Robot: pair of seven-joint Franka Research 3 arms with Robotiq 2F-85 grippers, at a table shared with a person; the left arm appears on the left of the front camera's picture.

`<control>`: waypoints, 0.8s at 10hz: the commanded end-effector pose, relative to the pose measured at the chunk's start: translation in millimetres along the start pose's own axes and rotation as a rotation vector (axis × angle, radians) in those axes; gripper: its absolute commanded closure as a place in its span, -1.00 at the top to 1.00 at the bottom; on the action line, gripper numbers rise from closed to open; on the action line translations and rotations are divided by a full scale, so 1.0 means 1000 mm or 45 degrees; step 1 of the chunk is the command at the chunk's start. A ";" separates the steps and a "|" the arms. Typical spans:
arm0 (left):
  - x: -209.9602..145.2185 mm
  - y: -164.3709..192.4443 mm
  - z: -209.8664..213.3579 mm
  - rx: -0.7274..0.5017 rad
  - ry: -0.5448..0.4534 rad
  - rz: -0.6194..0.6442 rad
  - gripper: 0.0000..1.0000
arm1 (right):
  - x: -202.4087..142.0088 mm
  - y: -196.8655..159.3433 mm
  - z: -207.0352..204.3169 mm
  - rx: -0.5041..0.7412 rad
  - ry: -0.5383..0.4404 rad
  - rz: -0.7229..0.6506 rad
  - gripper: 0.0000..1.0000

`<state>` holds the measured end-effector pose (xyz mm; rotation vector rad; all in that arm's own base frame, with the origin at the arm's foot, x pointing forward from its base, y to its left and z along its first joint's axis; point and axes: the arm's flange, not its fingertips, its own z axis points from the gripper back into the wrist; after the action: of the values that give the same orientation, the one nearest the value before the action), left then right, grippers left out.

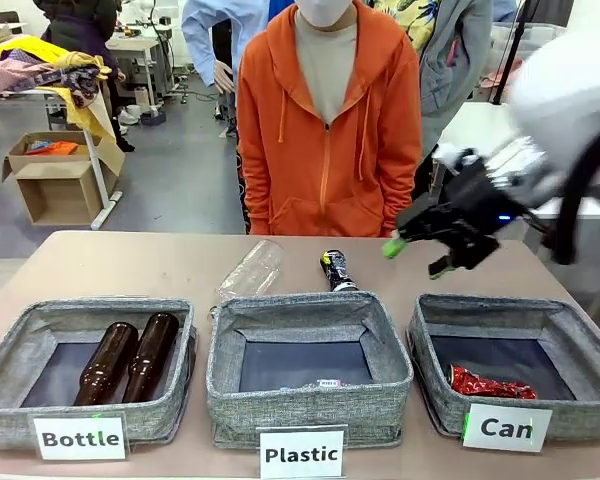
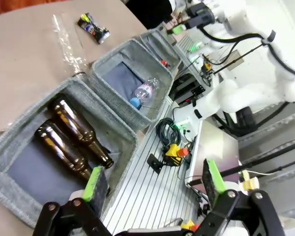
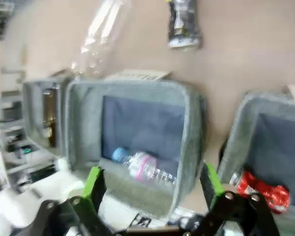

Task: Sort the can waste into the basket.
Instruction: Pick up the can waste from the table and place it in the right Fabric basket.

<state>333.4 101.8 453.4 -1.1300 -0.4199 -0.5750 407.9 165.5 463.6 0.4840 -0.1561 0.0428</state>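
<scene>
The right arm (image 1: 570, 110) comes in at the upper right of the front frame, white and bulky; its black wrist (image 1: 480, 195) slants down toward centre right; the right gripper (image 1: 416, 257) hangs in the air at centre right, fingers aimed left and a little downward, jaws apart, nothing between them; in the right wrist view its green pads (image 3: 94, 181) rise from the bottom edge, spread wide; the left gripper (image 2: 154, 182) sits at the bottom of the left wrist frame, likewise spread wide and holding nothing; the upper right of that frame shows the right arm, bent.
</scene>
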 end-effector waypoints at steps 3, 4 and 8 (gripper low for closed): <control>0.001 -0.004 0.001 -0.003 0.006 0.013 1.00 | 0.049 0.039 -0.043 -0.359 0.002 0.012 1.00; 0.001 -0.004 0.001 -0.003 0.006 0.013 1.00 | 0.033 0.022 -0.016 -0.169 0.008 0.113 1.00; 0.001 -0.004 0.001 -0.003 0.006 0.013 1.00 | 0.057 0.043 -0.059 -0.442 -0.116 0.016 1.00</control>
<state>333.2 101.8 453.8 -1.1294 -0.4209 -0.5756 455.8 214.1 446.8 0.1940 -0.1984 0.0481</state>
